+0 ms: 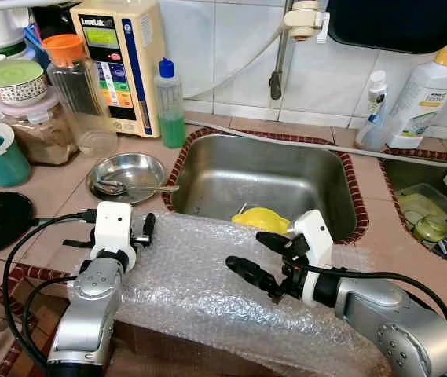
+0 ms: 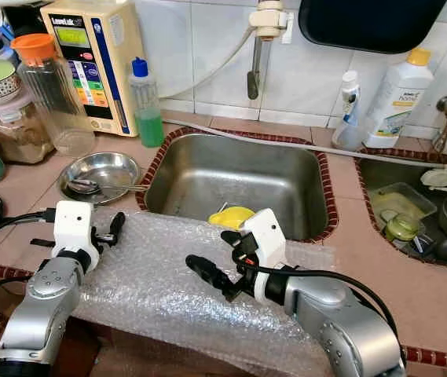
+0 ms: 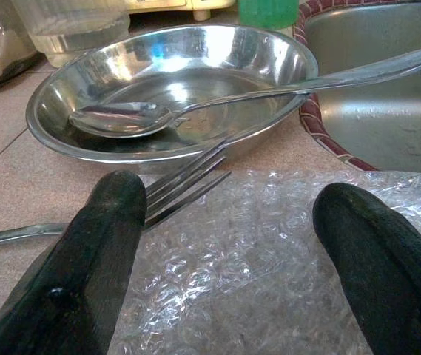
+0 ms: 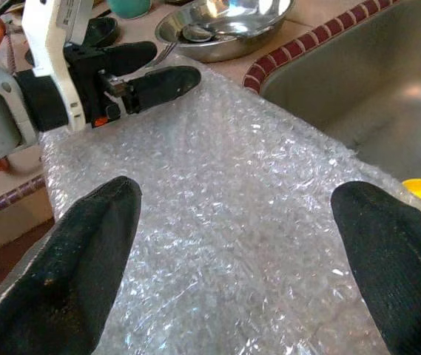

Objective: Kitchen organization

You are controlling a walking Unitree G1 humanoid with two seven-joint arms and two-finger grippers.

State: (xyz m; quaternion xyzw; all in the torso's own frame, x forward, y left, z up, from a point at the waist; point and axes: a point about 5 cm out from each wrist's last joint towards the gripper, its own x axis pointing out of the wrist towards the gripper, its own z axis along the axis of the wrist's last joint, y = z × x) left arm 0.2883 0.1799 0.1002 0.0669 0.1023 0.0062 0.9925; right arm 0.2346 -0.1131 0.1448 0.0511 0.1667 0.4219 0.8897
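Wrap: bubble wrap [image 1: 207, 290] lies across the lower middle of the head view, draped over the front edge of the surface [image 1: 50, 192] and the near rim of the sink [image 1: 262, 184].
Handling: judged very light, limp, slippery and crinkly; it should bunch and slide when pinched. Best taken at a free edge or corner, not mid-sheet.
Left gripper [image 1: 146, 230]: at the wrap's left edge, jaws wide, holding nothing; a fork [image 3: 188, 181] lies just ahead of it.
Right gripper [image 1: 264, 259]: over the wrap's middle, jaws wide, empty.
Dish: steel dish [image 1: 129, 174] with a spoon [image 3: 195, 111], centre left.
Yellow item [image 1: 261, 220]: at the sink's near edge, partly hidden.
Writing: the box [image 1: 121, 63] at upper left bears a word starting "Leve"; the rest is too small. Bottle labels at upper right are unreadable.
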